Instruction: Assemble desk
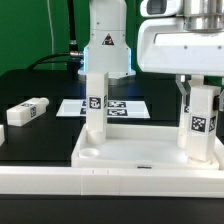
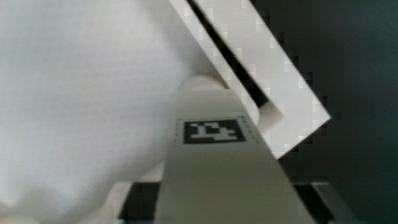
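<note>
The white desk tabletop [image 1: 130,155] lies tray-side up near the front of the table. One white leg [image 1: 95,108] stands upright in its corner socket on the exterior view's left. My gripper [image 1: 201,98] is shut on a second tagged leg [image 1: 203,125], which it holds upright over the tabletop's corner on the exterior view's right. In the wrist view this leg [image 2: 217,150] fills the space between my dark fingers [image 2: 151,196], with the tabletop's rim [image 2: 267,85] beyond it. Whether the leg's foot sits in the socket is hidden.
A loose white leg [image 1: 25,112] lies on the black table at the exterior view's left. The marker board [image 1: 120,105] lies flat behind the tabletop. A long white rail [image 1: 60,182] runs along the front edge. The arm's base [image 1: 105,45] stands at the back.
</note>
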{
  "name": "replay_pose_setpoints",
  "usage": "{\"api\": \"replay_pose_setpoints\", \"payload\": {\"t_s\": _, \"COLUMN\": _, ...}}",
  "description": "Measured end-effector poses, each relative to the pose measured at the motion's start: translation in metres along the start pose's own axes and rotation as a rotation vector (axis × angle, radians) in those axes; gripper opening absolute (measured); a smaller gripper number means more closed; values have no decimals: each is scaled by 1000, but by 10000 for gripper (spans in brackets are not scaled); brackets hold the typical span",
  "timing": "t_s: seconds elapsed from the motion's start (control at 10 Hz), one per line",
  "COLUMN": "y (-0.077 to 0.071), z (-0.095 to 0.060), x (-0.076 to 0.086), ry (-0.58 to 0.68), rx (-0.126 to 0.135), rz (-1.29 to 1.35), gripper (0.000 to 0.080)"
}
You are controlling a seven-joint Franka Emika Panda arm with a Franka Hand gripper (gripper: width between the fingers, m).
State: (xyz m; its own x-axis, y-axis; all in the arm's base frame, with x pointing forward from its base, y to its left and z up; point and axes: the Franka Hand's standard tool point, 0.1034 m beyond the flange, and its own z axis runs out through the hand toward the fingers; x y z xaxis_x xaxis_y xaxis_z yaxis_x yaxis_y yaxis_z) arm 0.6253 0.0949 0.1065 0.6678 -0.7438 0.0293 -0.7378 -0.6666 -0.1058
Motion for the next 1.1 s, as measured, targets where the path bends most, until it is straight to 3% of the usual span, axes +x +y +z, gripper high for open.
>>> {"api": "replay_pose_setpoints", "payload": {"t_s": 0.4, "y": 0, "z": 0, "x": -3, "ry": -13, "rx": -10, "rz": 234, "gripper": 291}}
{"api": "replay_pose_setpoints", "payload": {"t_s": 0.6, "y": 1, "z": 1, "x": -3, "ry": -8, "rx": -16, "rz": 132, "gripper": 575}}
{"api": "replay_pose_setpoints", "payload": {"t_s": 0.7, "y": 0, "z": 1, "x": -4, "ry": -8, "rx": -17, "rz": 113, "gripper": 575}}
{"api": "replay_pose_setpoints", "payload": {"t_s": 0.8, "y": -1, "z": 1, "x": -6, "ry": -4, "rx": -23, "rz": 31, "gripper": 635}}
{"api": "replay_pose_setpoints", "payload": {"t_s": 1.1, "y": -3, "z": 1, "x": -8, "ry": 10, "rx": -44, "rz": -276, "gripper": 649}}
